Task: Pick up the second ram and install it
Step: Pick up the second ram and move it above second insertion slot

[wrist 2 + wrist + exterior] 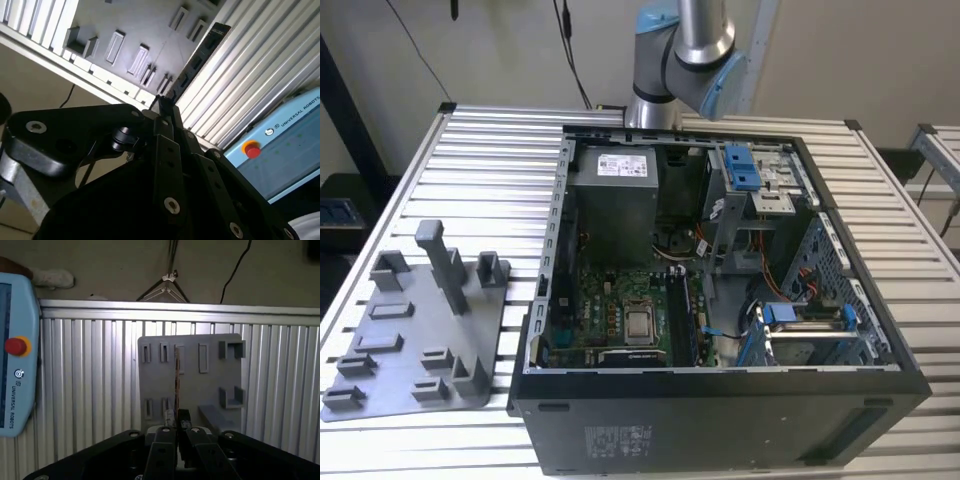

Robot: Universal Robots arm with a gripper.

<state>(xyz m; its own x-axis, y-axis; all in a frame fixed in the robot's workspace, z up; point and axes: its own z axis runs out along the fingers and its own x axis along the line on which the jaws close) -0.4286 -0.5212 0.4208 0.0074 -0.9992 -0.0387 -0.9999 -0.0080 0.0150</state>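
Claw [177, 427] up front, black and chunky, fingers pinched tight on the ram [177, 375]. So the pickup looks done. The stick hangs over the grey tray [200, 390] on the slatted surface [90, 390], nowhere near the open case [720, 420] yet, so seating it in a slot is what's left. In the first wrist view it's edge-on, just a thin line. In the second wrist view its long axis seems to run straight out past the fingertips [162, 107].
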